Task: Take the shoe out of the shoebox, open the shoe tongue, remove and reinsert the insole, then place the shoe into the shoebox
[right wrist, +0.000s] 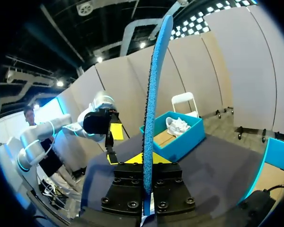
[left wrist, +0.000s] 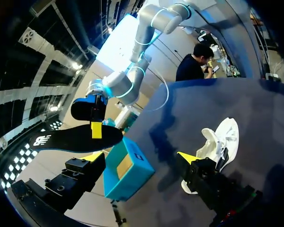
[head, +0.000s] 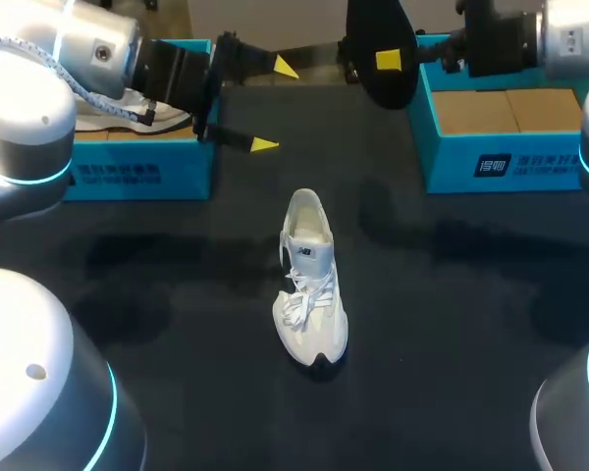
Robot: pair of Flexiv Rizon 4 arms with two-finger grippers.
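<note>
Shoe (head: 311,280): stood on its sole in the middle of the worktop (head: 452,294), outside any box. Insole (head: 381,54): out, clenched in our right hand (right wrist: 143,158), raised clear, we judged for reinsertion. Left hand (head: 274,106): released, empty, beside the left box (head: 137,175), free to steady the shoe.

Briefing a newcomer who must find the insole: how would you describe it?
Start at the right-hand teal shoebox. Beside its inner corner, the right gripper holds the insole aloft. It alone is flat, black and sole-shaped.
</note>
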